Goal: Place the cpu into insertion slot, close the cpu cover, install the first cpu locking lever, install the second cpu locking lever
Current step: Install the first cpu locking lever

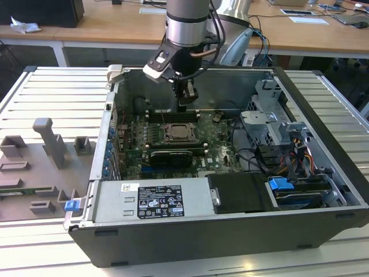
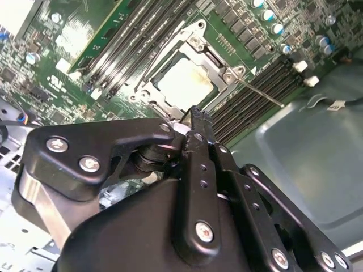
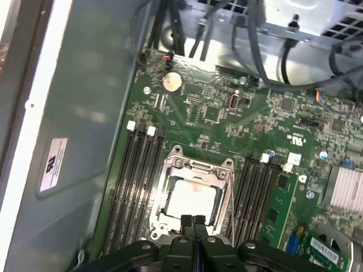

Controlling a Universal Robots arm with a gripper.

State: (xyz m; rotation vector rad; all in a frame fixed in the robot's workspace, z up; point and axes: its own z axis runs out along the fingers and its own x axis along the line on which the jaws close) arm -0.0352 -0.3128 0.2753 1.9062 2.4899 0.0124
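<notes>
The cpu (image 3: pixel 193 198) is a pale square chip lying in the insertion slot (image 1: pixel 181 133) on the green motherboard. The silvery cpu cover (image 3: pixel 198 169) lies flat around it, also seen as a frame (image 2: pixel 212 56) in the second wrist view. A thin metal locking lever (image 2: pixel 261 92) sticks out from one socket corner over the memory slots. My gripper (image 3: pixel 193 218) hangs just above the socket's edge, fingers pressed together with nothing between them. In the exterior view the gripper (image 1: pixel 186 104) is over the far side of the socket. Whether the tips touch anything is unclear.
The open computer case has a grey wall (image 3: pixel 74 141) close beside the socket. Long black memory slots (image 3: pixel 136 181) flank the socket on both sides. A black graphics card (image 1: pixel 170 156) lies nearer the front, and drive cages with cables (image 1: pixel 277 133) fill the exterior view's right.
</notes>
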